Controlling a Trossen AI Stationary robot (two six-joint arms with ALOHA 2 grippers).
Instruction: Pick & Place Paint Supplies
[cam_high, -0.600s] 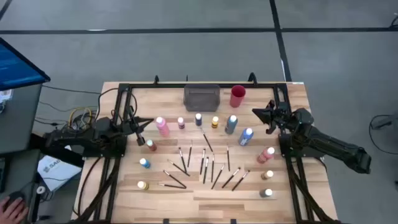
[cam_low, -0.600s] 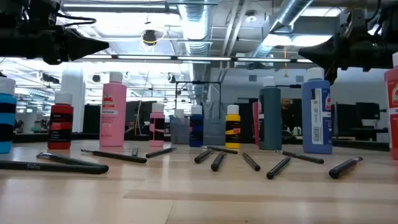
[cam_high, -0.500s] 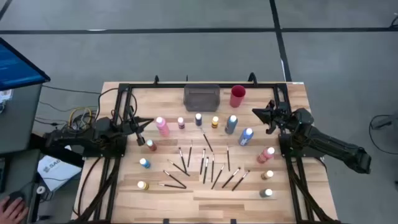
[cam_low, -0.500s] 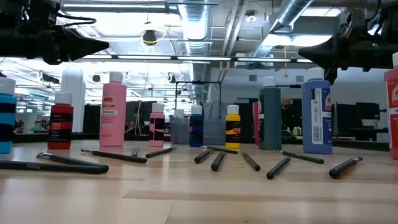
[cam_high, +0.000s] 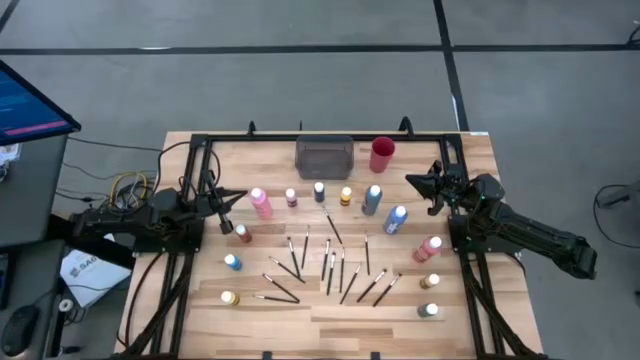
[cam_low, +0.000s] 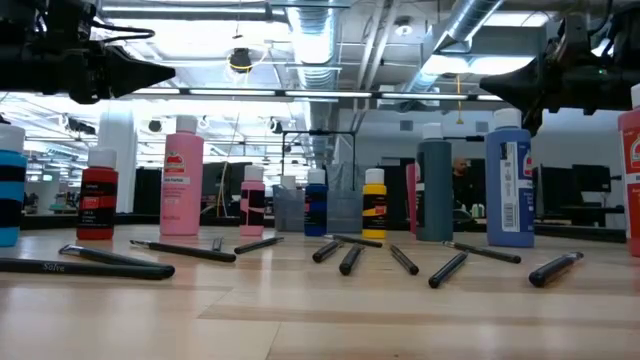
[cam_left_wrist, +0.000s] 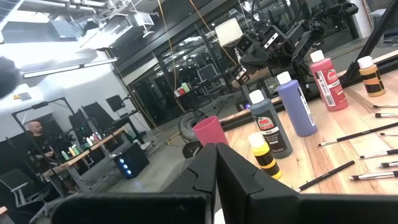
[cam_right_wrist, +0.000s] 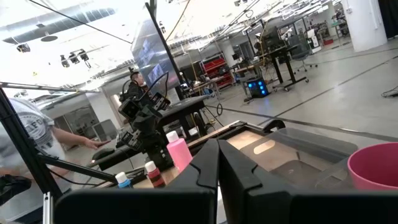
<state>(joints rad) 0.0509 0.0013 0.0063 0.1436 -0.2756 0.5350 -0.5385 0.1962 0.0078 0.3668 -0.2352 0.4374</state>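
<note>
Nothing moved, bottles (cam_high: 371, 199) upright, brushes (cam_high: 330, 262) scattered

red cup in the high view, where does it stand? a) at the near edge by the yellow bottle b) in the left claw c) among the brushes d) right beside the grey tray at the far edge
d: the red cup stands just right of the grey tray at the table's far edge, apart from the brushes.

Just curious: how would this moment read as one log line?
left gripper: shut, empty, raised | right gripper: shut, empty, raised | bottles, brushes: on table | tray: empty
</note>
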